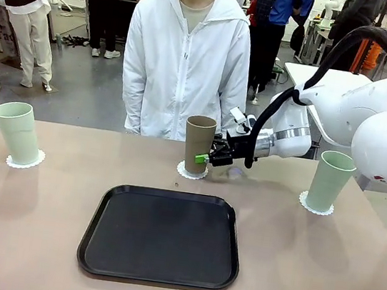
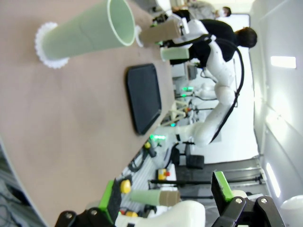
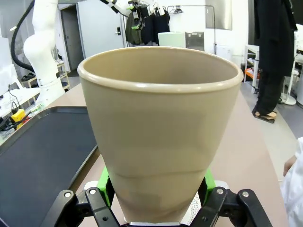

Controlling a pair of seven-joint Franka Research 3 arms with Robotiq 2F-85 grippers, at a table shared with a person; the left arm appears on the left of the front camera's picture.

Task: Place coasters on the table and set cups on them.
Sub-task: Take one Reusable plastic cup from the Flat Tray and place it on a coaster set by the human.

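The brown cup (image 1: 198, 142) stands upright on the middle coaster (image 1: 191, 172) at the far side of the table (image 1: 38, 224). My right gripper (image 1: 204, 159) is shut on its lower part, one green pad on each side (image 3: 156, 189). A mint cup (image 1: 16, 132) stands on the left coaster (image 1: 25, 160), and another mint cup (image 1: 331, 180) on the right coaster (image 1: 315, 205). My left gripper (image 2: 165, 194) is open and holds nothing, well away from the left mint cup (image 2: 90, 33) and its coaster (image 2: 47, 52).
A black tray (image 1: 161, 236) lies bare in the middle of the table, near my side. A person in a white jacket (image 1: 185, 64) stands at the far edge behind the brown cup. Bare tabletop lies between the cups.
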